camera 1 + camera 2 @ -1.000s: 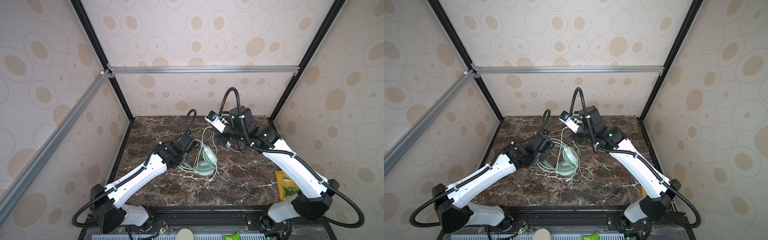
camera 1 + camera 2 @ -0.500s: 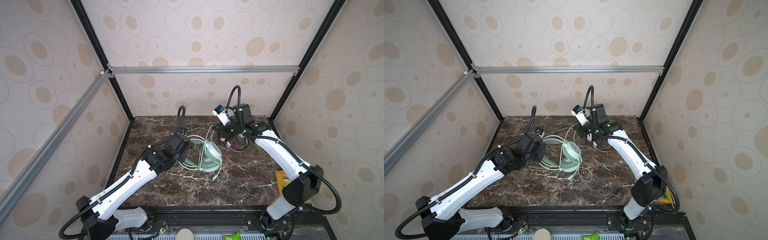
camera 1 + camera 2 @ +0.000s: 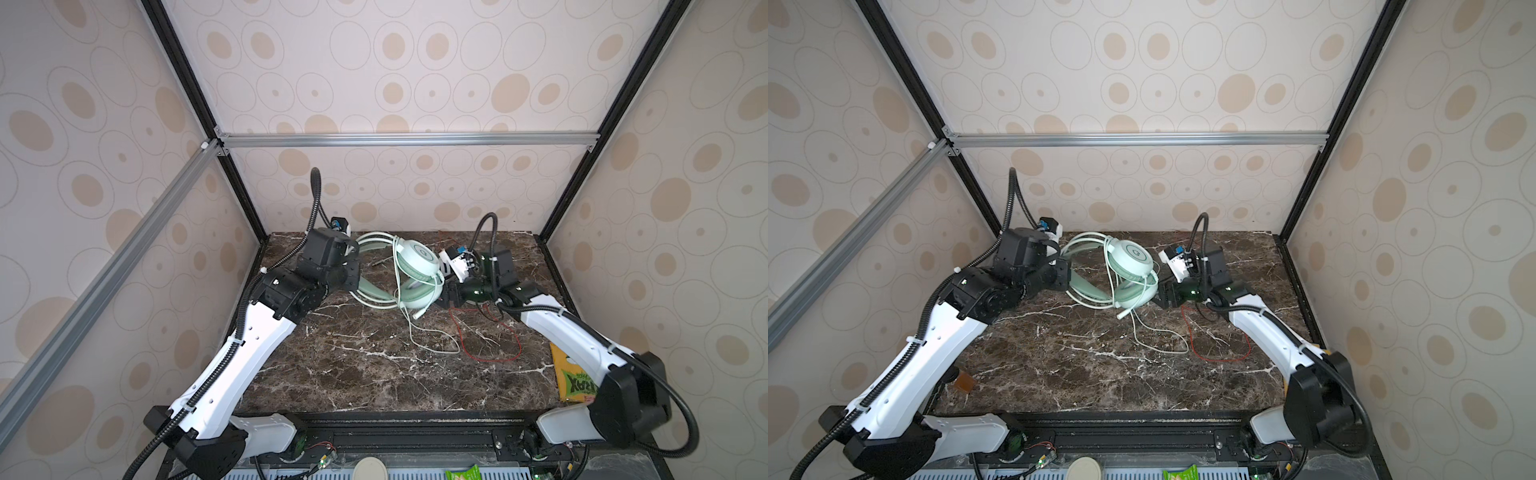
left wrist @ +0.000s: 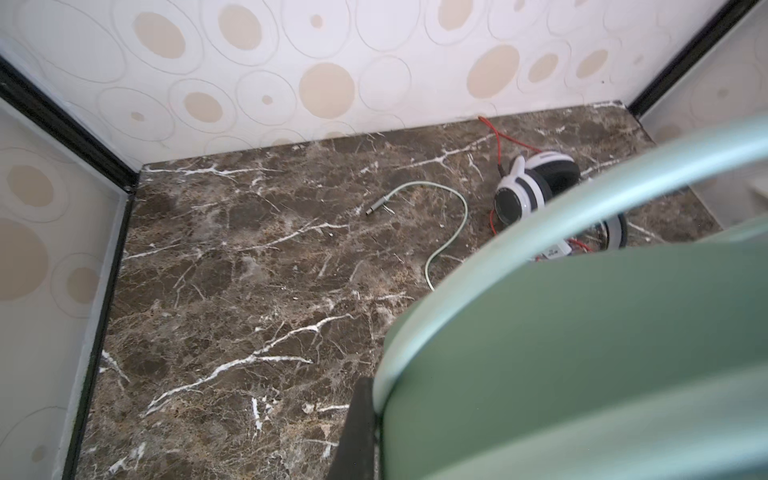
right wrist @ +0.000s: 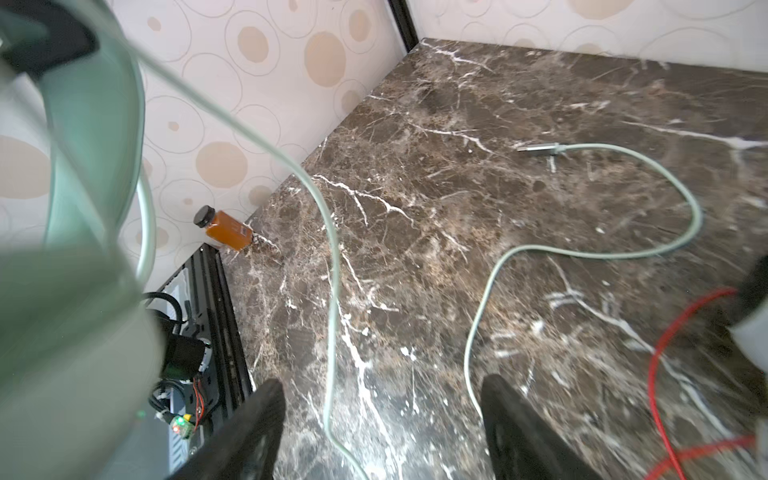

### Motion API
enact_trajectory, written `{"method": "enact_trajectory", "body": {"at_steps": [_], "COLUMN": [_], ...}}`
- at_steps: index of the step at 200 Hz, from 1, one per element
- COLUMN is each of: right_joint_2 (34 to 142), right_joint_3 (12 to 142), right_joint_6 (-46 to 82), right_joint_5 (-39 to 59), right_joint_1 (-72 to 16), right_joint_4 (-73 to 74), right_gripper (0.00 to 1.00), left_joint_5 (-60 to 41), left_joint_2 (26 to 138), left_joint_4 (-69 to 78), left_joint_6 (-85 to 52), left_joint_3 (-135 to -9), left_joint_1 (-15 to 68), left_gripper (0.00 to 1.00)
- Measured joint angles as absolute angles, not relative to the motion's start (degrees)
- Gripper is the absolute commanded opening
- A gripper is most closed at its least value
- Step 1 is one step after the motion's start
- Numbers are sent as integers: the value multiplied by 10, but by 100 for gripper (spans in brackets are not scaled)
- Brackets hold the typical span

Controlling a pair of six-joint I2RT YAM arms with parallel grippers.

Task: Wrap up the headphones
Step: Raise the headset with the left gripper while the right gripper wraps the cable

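Marble table [image 3: 374, 374]: mint-green headphones [image 3: 417, 259] at back centre, headband clamped in left gripper [image 3: 353, 276]; white-and-black headphones [image 4: 528, 191] lying near back wall; right gripper [image 5: 380, 386] beside the green ear cups, fingers spread, grasping nothing; pale green cable [image 5: 582, 249] trailing across tabletop; red cable [image 3: 490, 357] looped alongside

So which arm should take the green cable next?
Right, probably: the right pincer is open, the pale green cable just before it; the left pincer is shut on the mint-green headphones.

Layout on the table [image 3: 374, 374]
In both top views the headset [image 3: 417, 259] sits centre frame, left gripper [image 3: 352, 277] at its left, right gripper [image 3: 446, 293] at its right; its cable [image 3: 419, 313] trails below, packet [image 3: 575, 382] lower right
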State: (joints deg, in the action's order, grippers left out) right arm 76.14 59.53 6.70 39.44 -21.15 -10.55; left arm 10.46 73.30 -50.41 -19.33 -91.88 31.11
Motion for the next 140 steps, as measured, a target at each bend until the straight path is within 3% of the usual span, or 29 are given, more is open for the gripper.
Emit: {"method": "enact_trajectory", "body": {"at_steps": [45, 88, 140], "right_joint_2": [636, 653, 681], "right_joint_3": [539, 512, 505], "right_joint_6": [92, 102, 86], "right_joint_5": [414, 461, 422], "right_joint_1": [-185, -186, -194], "right_joint_4": [-74, -67, -54], "right_gripper": [80, 80, 80], "left_joint_5": [83, 65, 54], "left_joint_2": [790, 841, 865], "left_joint_4": [-535, -545, -556], "left_joint_6": [-194, -195, -197], "left_joint_3": [-1077, -1213, -1228], "left_joint_1": [303, 303, 303], "left_gripper": [0, 0, 0]}}
